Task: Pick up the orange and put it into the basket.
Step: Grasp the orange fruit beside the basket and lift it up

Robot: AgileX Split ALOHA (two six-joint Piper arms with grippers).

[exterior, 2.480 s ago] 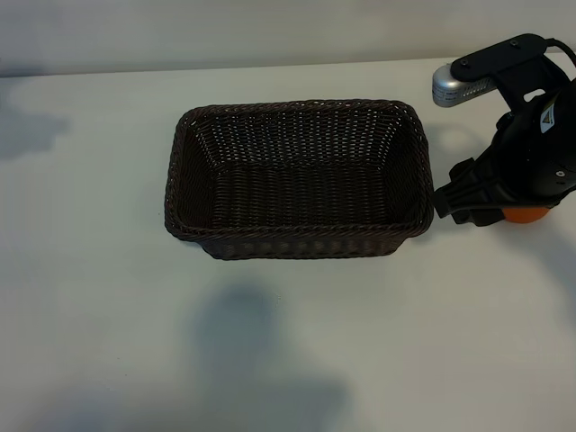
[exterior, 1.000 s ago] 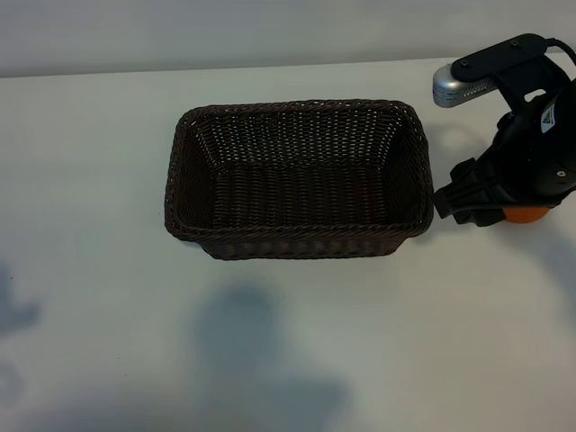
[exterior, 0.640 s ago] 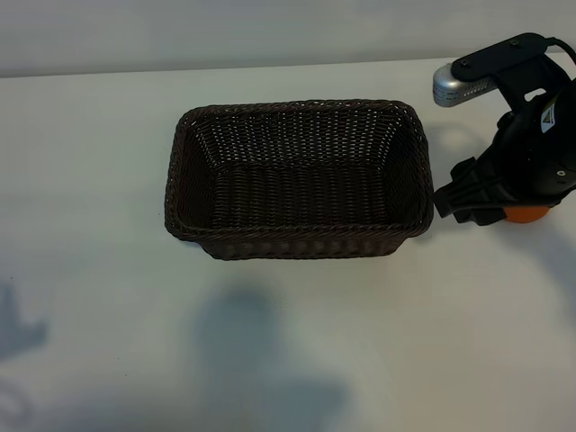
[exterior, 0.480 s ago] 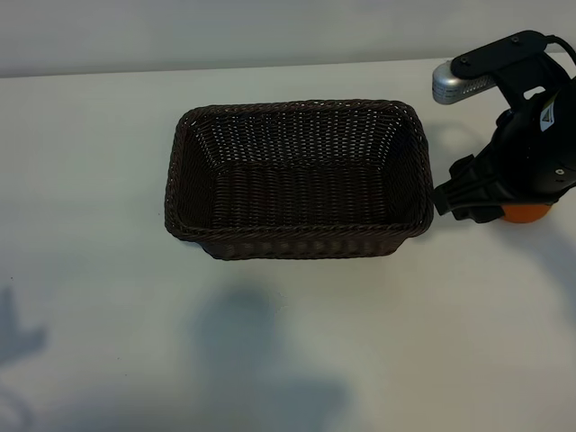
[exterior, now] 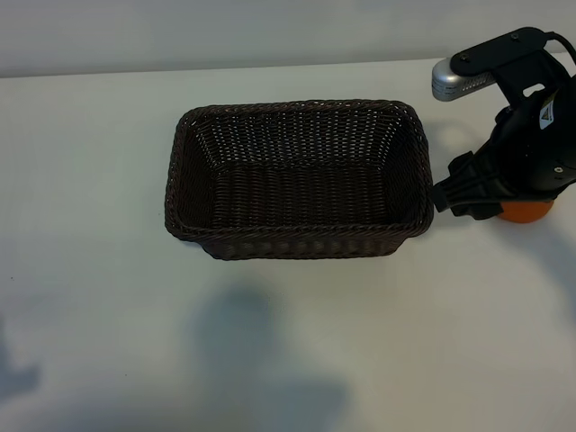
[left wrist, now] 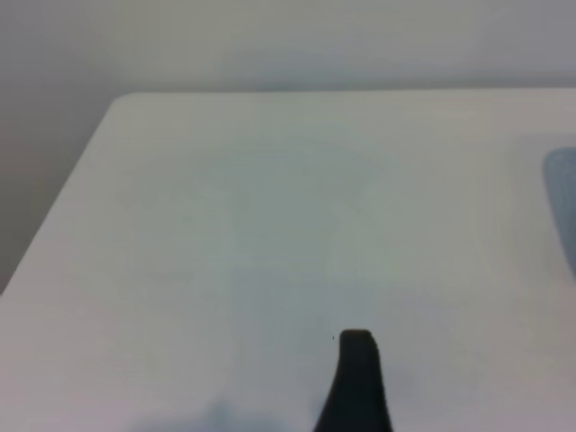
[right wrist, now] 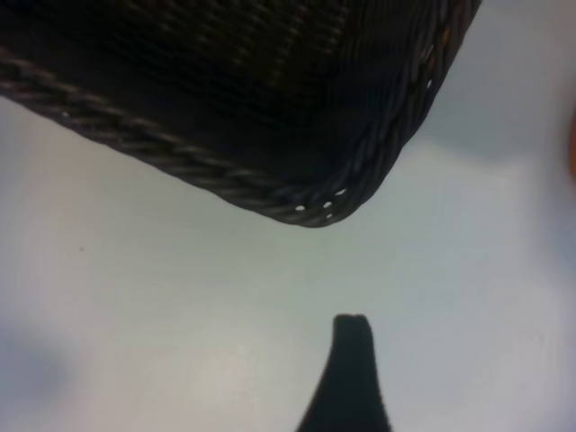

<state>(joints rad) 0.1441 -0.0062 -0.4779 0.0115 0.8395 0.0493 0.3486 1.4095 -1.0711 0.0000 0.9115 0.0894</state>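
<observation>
Basket (exterior: 297,180) mouth unobstructed; right hand (exterior: 468,200) crowds its side.

No legible text or labels.

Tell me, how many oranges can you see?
1. A small round bright-orange fruit peeks out beneath the right gripper, beside the dark-brown woven wicker basket, not inside it. The arm could hide more.

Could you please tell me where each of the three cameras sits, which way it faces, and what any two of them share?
Exterior view: steeply above the table, showing the empty basket, the right arm, and the orange peeking beneath it.
Left wrist view: on the left arm, facing bare table; one dark fingertip shows.
Right wrist view: on the right arm, facing down at a basket corner; one fingertip shows.
Shared: exterior and right wrist views both show the basket.
</observation>
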